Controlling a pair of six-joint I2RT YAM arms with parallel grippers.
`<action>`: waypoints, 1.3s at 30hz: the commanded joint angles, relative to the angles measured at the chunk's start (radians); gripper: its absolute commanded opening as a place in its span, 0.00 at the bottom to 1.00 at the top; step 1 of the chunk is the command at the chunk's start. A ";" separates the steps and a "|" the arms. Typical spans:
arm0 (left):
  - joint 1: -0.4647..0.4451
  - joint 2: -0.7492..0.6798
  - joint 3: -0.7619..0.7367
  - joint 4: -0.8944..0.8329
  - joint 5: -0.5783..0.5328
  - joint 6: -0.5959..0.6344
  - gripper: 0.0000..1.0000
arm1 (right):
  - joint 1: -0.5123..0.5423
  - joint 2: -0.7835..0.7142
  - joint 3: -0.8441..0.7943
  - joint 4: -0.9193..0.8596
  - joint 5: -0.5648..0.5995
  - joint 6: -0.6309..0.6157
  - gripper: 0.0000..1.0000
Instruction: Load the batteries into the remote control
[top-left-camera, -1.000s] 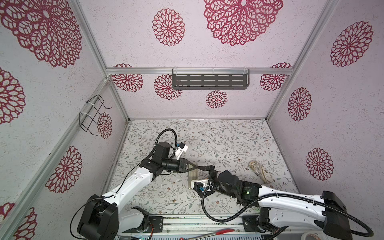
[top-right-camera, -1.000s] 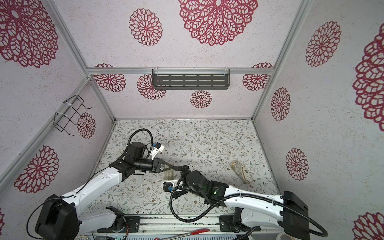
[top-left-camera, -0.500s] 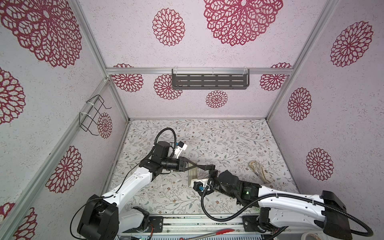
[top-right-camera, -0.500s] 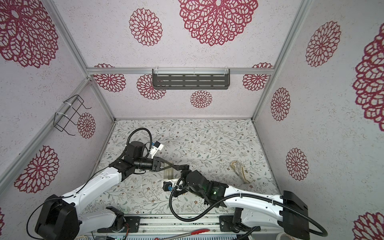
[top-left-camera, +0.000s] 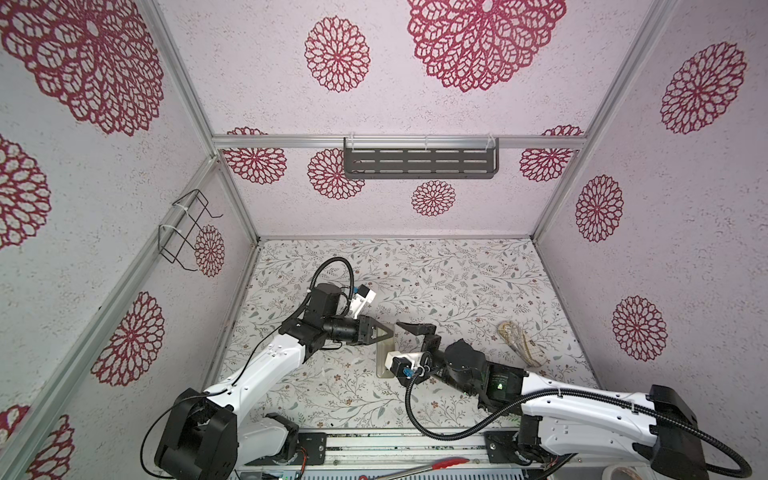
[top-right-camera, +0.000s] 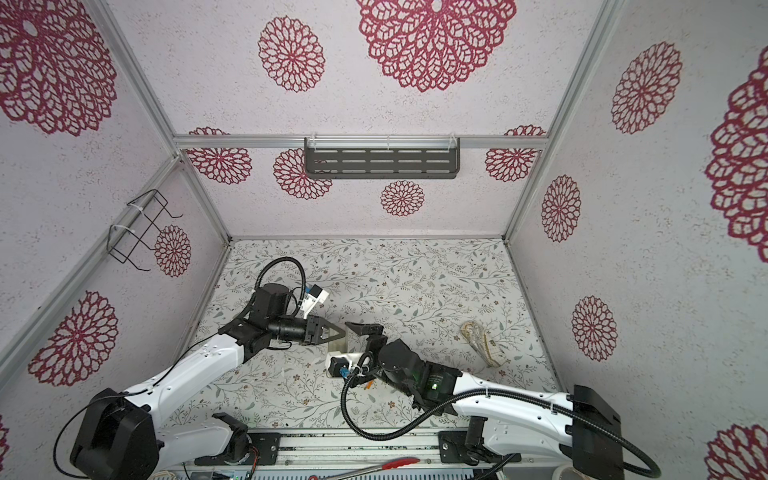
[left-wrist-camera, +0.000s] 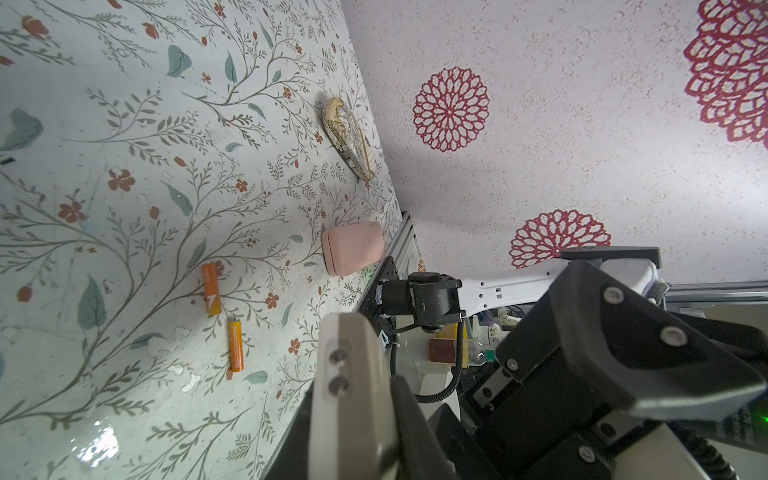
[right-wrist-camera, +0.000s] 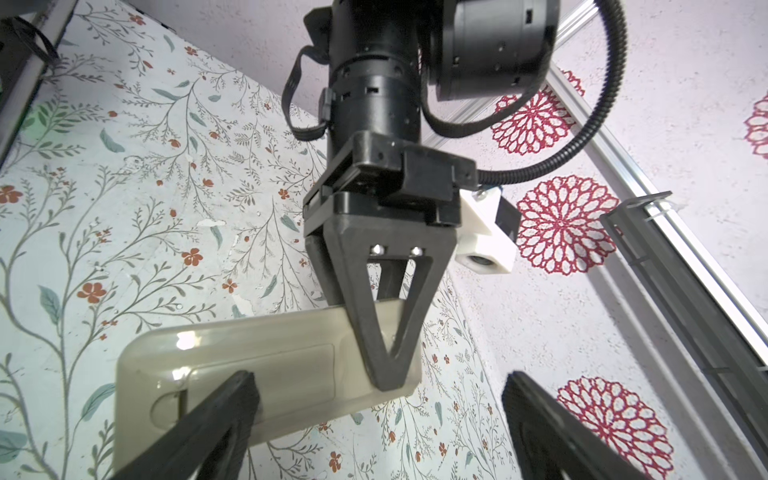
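- Left gripper (top-left-camera: 389, 332) is reaching in from 9 o'clock and clamping the remote control (top-left-camera: 384, 355) at its far end
- Right gripper (top-left-camera: 417, 335) is gaping wide at the remote's 3 o'clock, gripping nothing
- Batteries (left-wrist-camera: 211, 289) are lying loose on the floral table (left-wrist-camera: 124, 166), near a pink case (left-wrist-camera: 353, 247)

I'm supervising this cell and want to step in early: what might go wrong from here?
The left gripper pinches the remote control by one end only; a push from the open right gripper on its back cover might twist or slip it. The batteries lie loose on the table near the right arm, so a low sweep might roll them away.
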 joint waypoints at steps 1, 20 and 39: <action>-0.003 0.004 0.018 0.002 0.024 0.011 0.00 | -0.003 -0.031 0.004 0.030 0.005 -0.009 0.95; -0.004 0.001 0.022 -0.008 0.027 0.024 0.00 | -0.004 0.025 0.050 -0.088 -0.113 0.048 0.97; -0.008 0.006 0.023 -0.004 0.027 0.020 0.00 | -0.002 0.103 0.088 -0.083 0.021 -0.011 0.96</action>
